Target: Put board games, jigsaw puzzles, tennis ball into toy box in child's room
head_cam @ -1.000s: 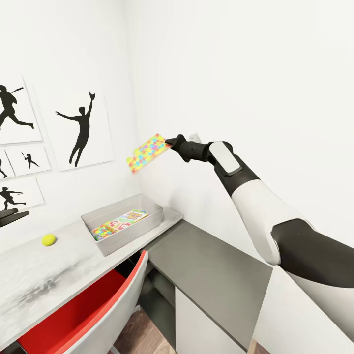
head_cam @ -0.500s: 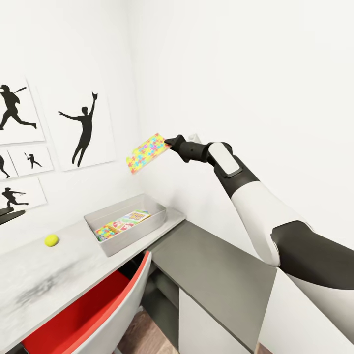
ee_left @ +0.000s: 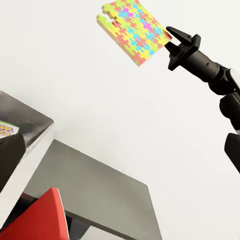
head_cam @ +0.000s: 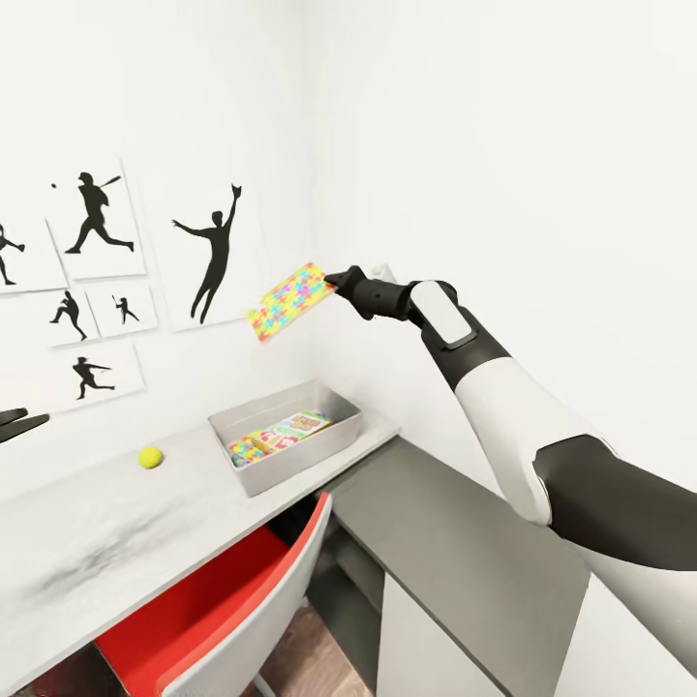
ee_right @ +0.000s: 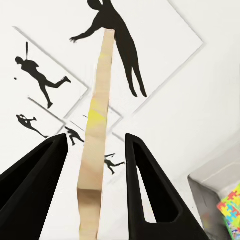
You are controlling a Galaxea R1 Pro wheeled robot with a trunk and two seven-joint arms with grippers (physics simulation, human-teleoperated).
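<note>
Since the earlier frame your head camera has panned, so the toy box (head_cam: 287, 436) and tennis ball (head_cam: 150, 457) now sit lower centre-left while your right gripper (head_cam: 338, 282) pinches the jigsaw puzzle (head_cam: 287, 300) mid-frame; left wrist view shows that puzzle (ee_left: 134, 30) upper centre; right wrist view shows its edge (ee_right: 98, 130) between narrow fingers (ee_right: 145, 185).

Multicoloured jigsaw puzzle (head_cam: 287, 300) held aloft, tennis ball (head_cam: 149, 457) on table (head_cam: 116, 528), toy box (head_cam: 287, 435) holding games

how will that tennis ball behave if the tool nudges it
The tennis ball is round and sits loose on the flat pale table, so it will probably roll at a light touch. With no rim near it, it could run off the edge. It looks small, likely light.
</note>
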